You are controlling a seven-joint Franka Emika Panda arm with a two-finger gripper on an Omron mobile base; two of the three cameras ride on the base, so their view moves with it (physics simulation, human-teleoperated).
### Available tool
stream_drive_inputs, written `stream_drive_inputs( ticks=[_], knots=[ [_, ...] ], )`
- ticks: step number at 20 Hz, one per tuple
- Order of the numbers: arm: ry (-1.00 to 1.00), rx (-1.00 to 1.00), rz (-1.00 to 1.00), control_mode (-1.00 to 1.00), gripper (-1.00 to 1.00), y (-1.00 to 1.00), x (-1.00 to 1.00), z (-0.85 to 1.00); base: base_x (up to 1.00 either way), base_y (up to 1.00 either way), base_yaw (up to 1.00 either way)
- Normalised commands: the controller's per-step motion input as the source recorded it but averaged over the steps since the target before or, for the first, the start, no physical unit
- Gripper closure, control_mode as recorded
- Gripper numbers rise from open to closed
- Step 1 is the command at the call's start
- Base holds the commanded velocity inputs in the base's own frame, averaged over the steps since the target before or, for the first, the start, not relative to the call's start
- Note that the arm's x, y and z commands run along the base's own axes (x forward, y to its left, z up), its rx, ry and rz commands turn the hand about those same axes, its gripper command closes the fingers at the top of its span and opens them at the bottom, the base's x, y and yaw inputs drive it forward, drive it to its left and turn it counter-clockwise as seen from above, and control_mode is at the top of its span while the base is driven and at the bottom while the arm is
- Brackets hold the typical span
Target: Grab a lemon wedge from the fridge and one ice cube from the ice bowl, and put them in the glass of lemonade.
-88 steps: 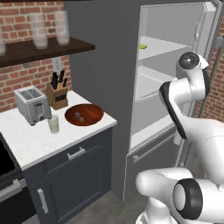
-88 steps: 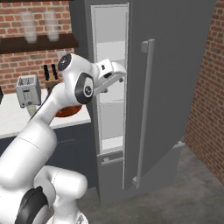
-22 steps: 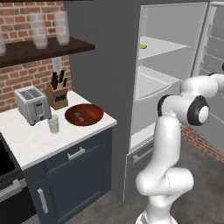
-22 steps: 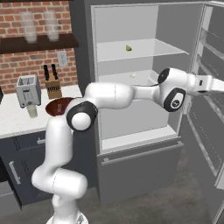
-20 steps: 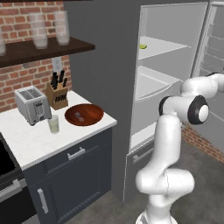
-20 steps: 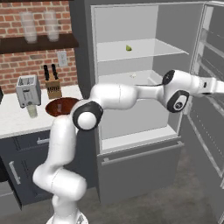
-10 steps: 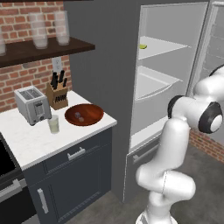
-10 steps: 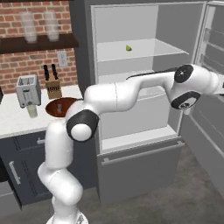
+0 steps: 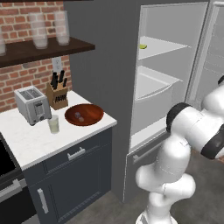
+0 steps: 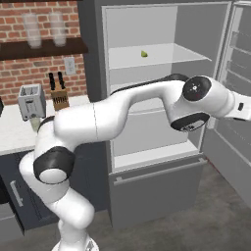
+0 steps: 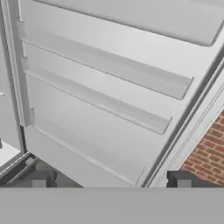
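Observation:
The fridge (image 9: 173, 87) stands wide open, its door (image 10: 234, 93) swung out to the right. A tiny yellow-green lemon wedge (image 9: 142, 46) (image 10: 144, 54) lies on the upper shelf. On the counter to the left sit the reddish-brown ice bowl (image 9: 84, 114) and, beside it, the glass of lemonade (image 9: 54, 124). My arm (image 10: 147, 105) reaches across the fridge front to the far right, well away from the wedge. In the hand view my gripper (image 11: 111, 181) is open, nothing between its fingertips (image 11: 39, 179), and it faces the railed inner side of the door (image 11: 100, 87).
A toaster (image 9: 33, 105) and a knife block (image 9: 57, 94) stand at the back of the counter. Tall frosted glasses (image 9: 39, 30) stand on a dark wall shelf. A brick wall (image 11: 205, 153) lies beyond the door's edge. Below the fridge compartment is a closed drawer (image 10: 157, 191).
The arm has swung further right and outward, so the hand has left the base views' right edge. Since the oldest frames the fridge door has gone from partly to fully open.

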Motion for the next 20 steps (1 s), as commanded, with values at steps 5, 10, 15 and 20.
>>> stream_drive_inputs(
  ticks=[5, 10, 15, 20],
  knots=[
    [-0.09, 0.10, 0.01, -1.00, -1.00, 1.00, 0.00, -0.12, 0.00, 0.00, 0.00],
    [-0.02, 0.01, 0.00, -1.00, -1.00, 1.00, -0.04, 0.00, 0.00, 0.00, 0.00],
    [0.15, 0.00, 0.01, -1.00, -1.00, 1.00, -0.51, 0.38, 0.00, 0.00, 0.00],
    [0.30, 0.06, 0.18, -1.00, -1.00, 0.85, -0.64, 0.17, 0.00, 0.00, 0.00]
  ],
)
